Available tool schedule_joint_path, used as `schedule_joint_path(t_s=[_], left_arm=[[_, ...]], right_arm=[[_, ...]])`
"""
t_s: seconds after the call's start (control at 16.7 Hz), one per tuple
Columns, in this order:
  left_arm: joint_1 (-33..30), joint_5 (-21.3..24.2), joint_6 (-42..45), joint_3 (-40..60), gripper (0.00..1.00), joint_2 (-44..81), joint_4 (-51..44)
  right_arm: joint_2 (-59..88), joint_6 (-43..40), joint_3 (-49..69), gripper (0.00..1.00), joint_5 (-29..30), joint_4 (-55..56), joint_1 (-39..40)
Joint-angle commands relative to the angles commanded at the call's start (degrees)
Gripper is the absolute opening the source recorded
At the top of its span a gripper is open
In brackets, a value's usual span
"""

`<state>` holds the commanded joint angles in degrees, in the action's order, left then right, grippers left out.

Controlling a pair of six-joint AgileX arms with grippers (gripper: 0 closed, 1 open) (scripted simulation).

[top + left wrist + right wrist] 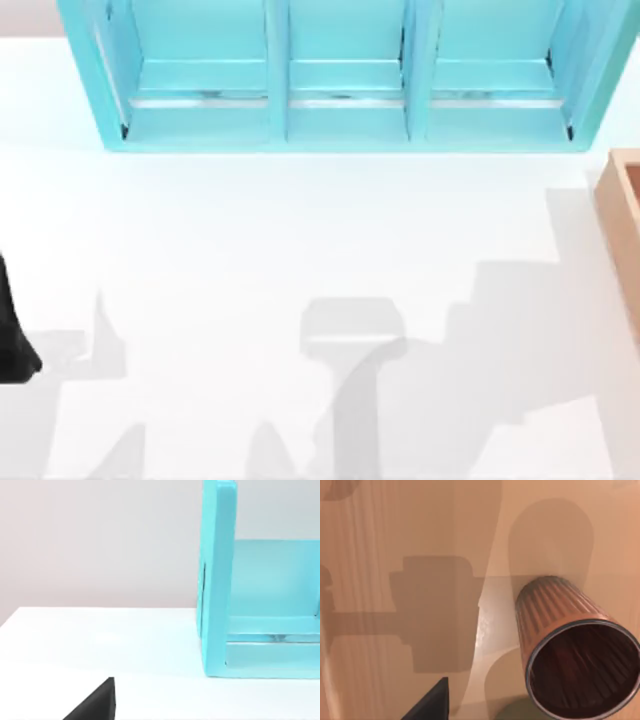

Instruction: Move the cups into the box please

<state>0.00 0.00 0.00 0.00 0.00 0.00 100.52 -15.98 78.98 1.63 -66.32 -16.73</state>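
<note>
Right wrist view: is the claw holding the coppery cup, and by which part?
Cannot be told. The coppery cup stands upright inside the box, and one dark claw tip shows apart from it, not touching.

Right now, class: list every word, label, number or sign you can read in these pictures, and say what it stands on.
None can be read.
Turquoise shelf: plain, no lettering.
Wooden box: bare wood.
Copper cup, standing inside the box: ribbed wall, no label.
White table: unmarked.
</note>
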Motion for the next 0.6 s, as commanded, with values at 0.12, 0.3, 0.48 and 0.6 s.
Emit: schedule_joint_path(t_s=[0.12,0.3,0.48,0.6], left_arm=[[0.0,0.0,0.0,0.0,1.0,0.0,0.0],[0.0,0.0,0.0,0.0,1.0,0.0,0.0],[0.0,0.0,0.0,0.0,1.0,0.0,0.0],[0.0,0.0,0.0,0.0,1.0,0.0,0.0]], right_arm=[[0.0,0.0,0.0,1.0,0.0,0.0,0.0],[0.0,0.0,0.0,1.0,0.0,0.0,0.1],[0.1,0.0,2.2,1.0,0.0,-2.0,0.0],[0.5,0.0,6.4,1.0,0.1,-5.6,-0.1]])
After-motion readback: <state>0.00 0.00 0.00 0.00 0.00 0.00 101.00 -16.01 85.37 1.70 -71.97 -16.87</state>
